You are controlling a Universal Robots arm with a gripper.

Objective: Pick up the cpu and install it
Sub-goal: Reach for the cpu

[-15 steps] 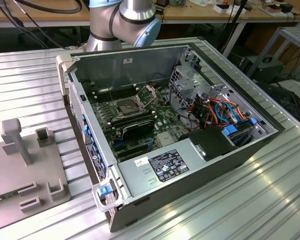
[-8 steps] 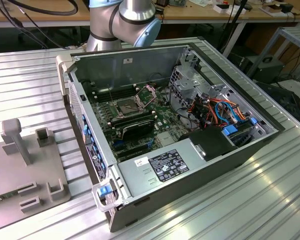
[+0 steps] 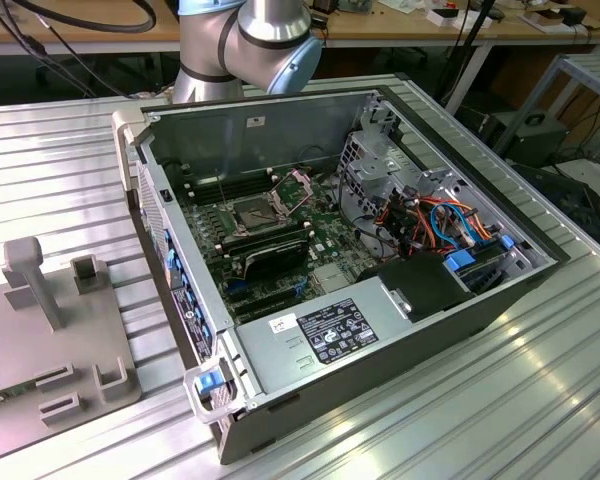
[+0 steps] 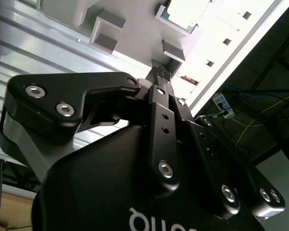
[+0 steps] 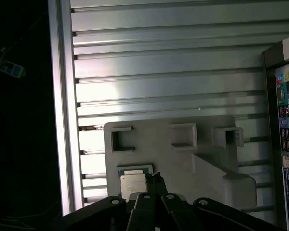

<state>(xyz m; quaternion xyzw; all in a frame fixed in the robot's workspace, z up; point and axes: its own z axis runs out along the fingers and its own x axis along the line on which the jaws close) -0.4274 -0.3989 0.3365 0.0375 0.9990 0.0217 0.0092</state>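
The tool has its two black fingers pressed together at the tips, with nothing pinched between them; in the second wrist view the ridged pads meet in a narrow point. The cpu lies flat in a green-edged square recess on a grey fixture plate. In the first wrist view the tool's tip appears just beside one edge of the chip, and I cannot tell whether they touch. The plate also carries several small U-shaped brackets and a taller angled block. It rests on a ribbed aluminium table. In the exterior view the fixture plate sits on the near part of the table at the exterior view's left, just beside an open computer case that takes up the middle of the table. Inside the case the motherboard lies flat, and its socket is toward the far side with the retaining frame swung up. A power supply fills the near corner of the case, and a bundle of orange and blue cables runs along the exterior view's right. The arm rises from the far edge of the table behind the case.
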